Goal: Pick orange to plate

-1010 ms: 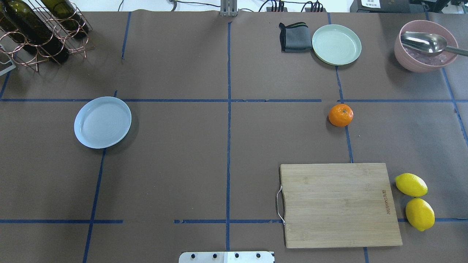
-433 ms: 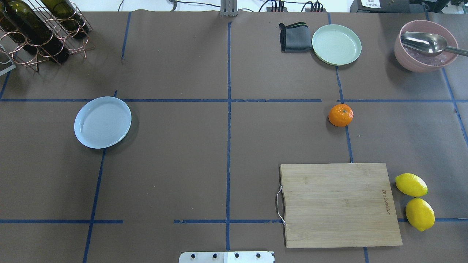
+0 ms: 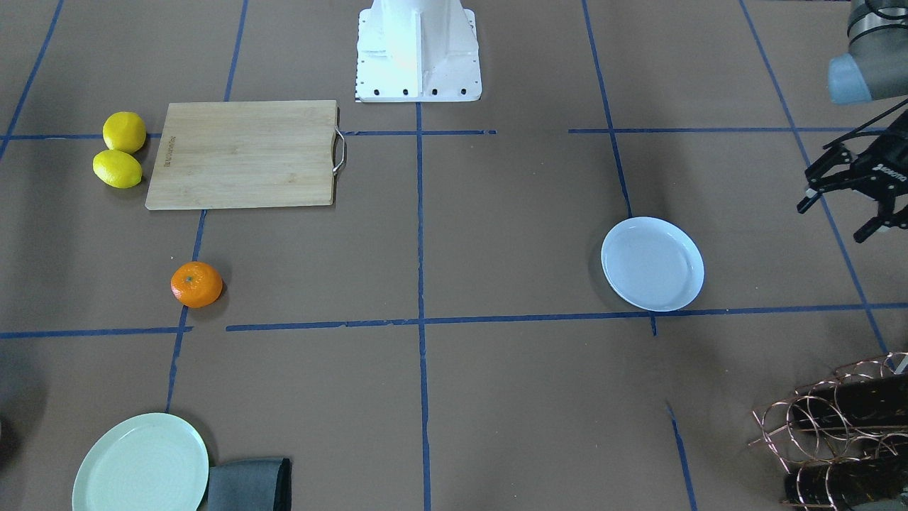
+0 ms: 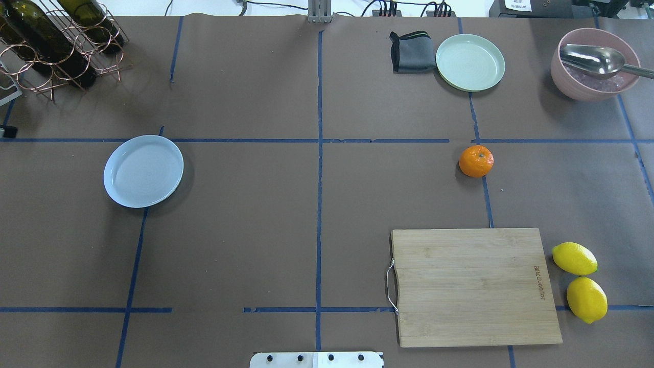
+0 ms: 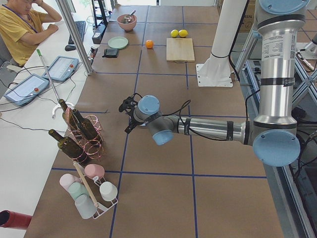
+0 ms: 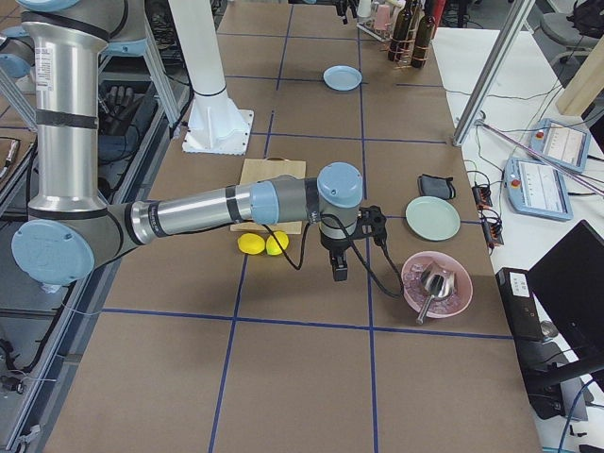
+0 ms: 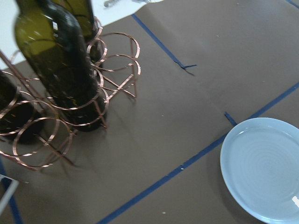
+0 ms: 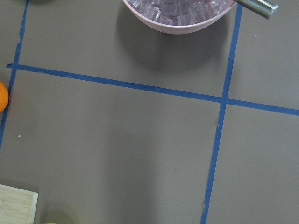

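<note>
The orange (image 4: 476,161) rests on the brown table right of centre, also in the front view (image 3: 196,284) and at the right wrist view's left edge (image 8: 2,96). The pale bluish plate (image 4: 143,171) lies bare on the left half (image 3: 652,264) and fills the left wrist view's lower right corner (image 7: 266,168). My left gripper (image 3: 833,221) hovers open and holds nothing, out past the plate near the table's left end. My right gripper (image 6: 339,272) hangs between the lemons and the pink bowl; it is open.
A wooden cutting board (image 4: 472,286) lies front right with two lemons (image 4: 575,258) beside it. A pale green plate (image 4: 470,62), grey cloth (image 4: 411,51) and a pink bowl (image 4: 595,64) with ice and a spoon stand at the back right. A copper wine rack (image 4: 56,41) holds bottles back left.
A dark tip of my left gripper has come into the overhead view at its left edge. The orange and the plate have not moved.
</note>
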You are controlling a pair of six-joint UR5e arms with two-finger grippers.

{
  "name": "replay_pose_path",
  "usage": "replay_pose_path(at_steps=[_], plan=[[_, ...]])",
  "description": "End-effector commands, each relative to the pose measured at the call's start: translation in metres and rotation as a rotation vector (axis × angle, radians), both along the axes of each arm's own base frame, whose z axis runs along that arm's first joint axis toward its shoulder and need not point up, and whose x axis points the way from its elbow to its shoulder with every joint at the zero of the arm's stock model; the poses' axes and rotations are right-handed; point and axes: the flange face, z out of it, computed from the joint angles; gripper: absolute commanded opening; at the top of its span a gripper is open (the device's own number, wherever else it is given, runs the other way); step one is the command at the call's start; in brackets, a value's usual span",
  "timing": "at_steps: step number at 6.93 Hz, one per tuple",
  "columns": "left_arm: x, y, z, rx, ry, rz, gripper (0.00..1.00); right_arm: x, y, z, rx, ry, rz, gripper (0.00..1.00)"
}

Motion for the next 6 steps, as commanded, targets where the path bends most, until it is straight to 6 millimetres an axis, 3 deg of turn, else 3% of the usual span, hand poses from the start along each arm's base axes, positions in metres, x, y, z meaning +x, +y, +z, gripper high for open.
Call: replay_pose_path(at_steps=[1, 2, 3, 4, 6], plan=[[0.089, 0.015, 0.011, -0.148, -0.007, -0.114, 0.89, 0.0, 0.002, 0.003, -0.008, -0.003, 0.0, 1.0], [0.11, 0.02, 0.006, -0.244, 0.039, -0.145, 0.63, 0.0, 0.003, 0.004, -0.009, -0.002, 0.0, 1.0], [0.14, 0.024, -0.002, -0.305, 0.07, -0.184, 0.49, 0.0, 0.003, 0.004, -0.009, -0.002, 0.0, 1.0], [0.16, 0.024, 0.004, -0.314, 0.058, -0.2, 0.49, 0.0, 0.003, 0.004, -0.009, -0.002, 0.0, 1.0], [0.17, 0.016, 0.022, -0.331, 0.027, -0.203, 0.48, 0.0, 0.003, 0.004, -0.009, -0.002, 0.0, 1.0]])
